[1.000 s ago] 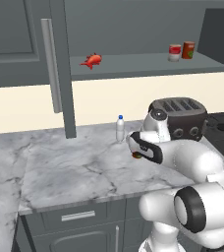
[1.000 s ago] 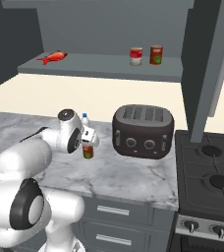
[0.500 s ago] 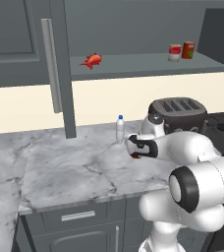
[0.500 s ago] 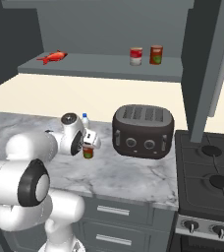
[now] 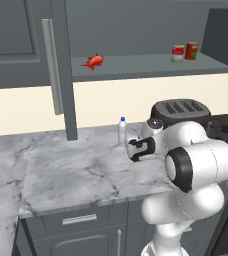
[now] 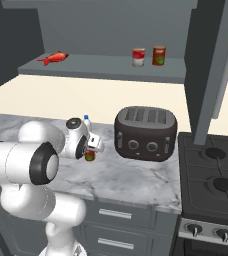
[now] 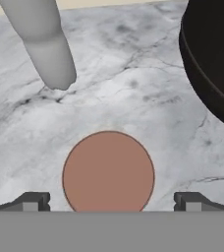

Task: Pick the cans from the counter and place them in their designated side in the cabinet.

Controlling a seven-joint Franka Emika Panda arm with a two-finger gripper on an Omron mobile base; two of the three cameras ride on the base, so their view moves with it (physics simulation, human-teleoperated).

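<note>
change: arm has folded in and the tool (image 7: 109,204) has come down over the dark red can (image 7: 108,171) on the counter (image 5: 76,175) | tool: fingers spread either side, released | meaning: can not yet gripped; two cans (image 6: 148,56) stand on the cabinet shelf (image 6: 106,71)

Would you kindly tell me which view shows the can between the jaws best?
The hand view: the can's round brown top sits centred between the open jaws. The right base view shows its red-and-green side under the hand; the left base view shows just a sliver.
</note>
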